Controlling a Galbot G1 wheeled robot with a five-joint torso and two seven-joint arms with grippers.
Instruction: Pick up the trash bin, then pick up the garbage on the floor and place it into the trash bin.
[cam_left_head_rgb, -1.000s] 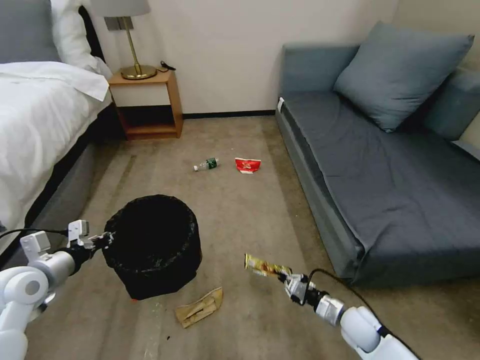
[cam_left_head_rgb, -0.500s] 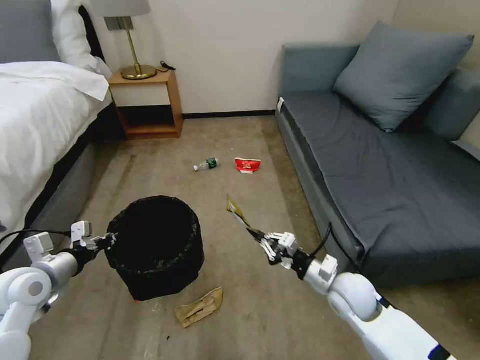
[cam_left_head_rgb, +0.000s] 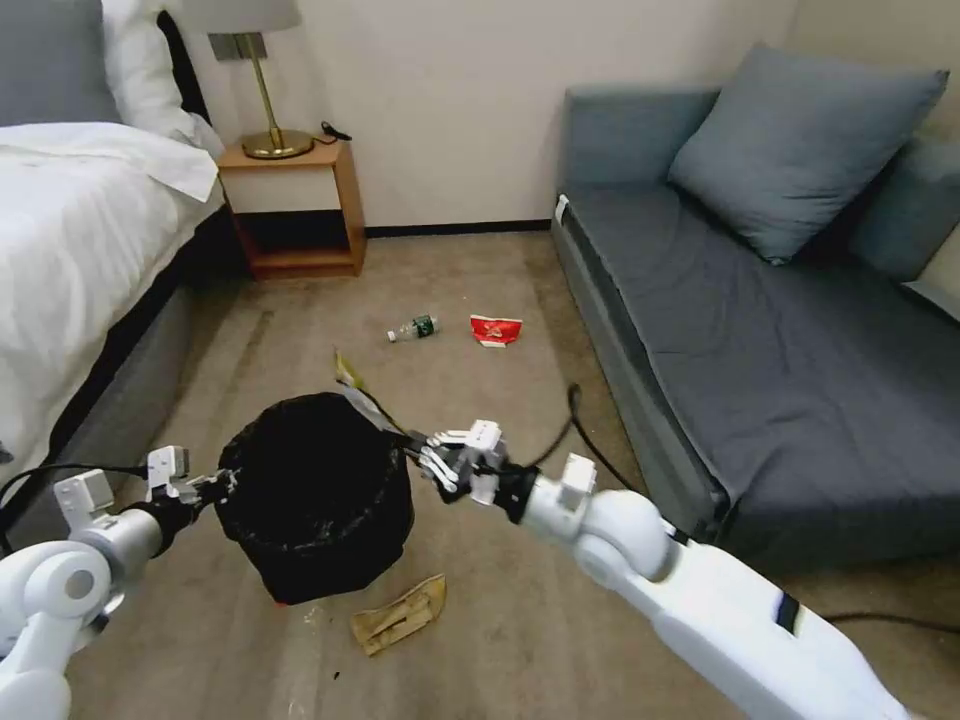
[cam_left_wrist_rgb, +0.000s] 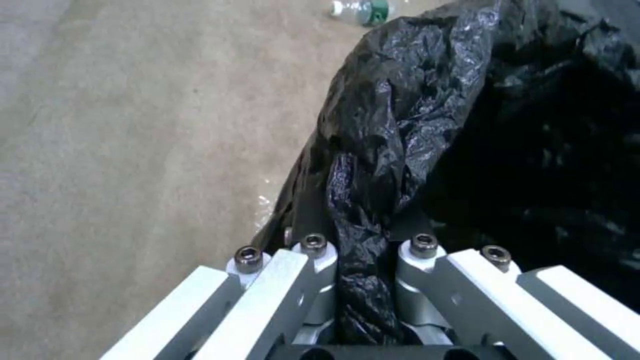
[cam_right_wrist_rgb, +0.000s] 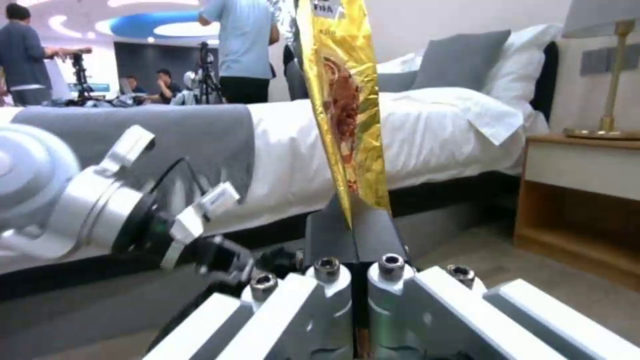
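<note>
One shiny gold snack wrapper (cam_left_head_rgb: 352, 380), pinched in the right gripper (cam_left_head_rgb: 415, 452), has swung over the black-bagged round bin (cam_left_head_rgb: 315, 490), whose rim the left gripper (cam_left_head_rgb: 222, 482) clamps; release remains.

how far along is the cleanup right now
Done: the left gripper holds the trash bin by its liner rim. In hand: the right gripper pinches the gold wrapper at the bin's rim, not released. Left on the floor: brown paper bag, bottle, red packet.
</note>
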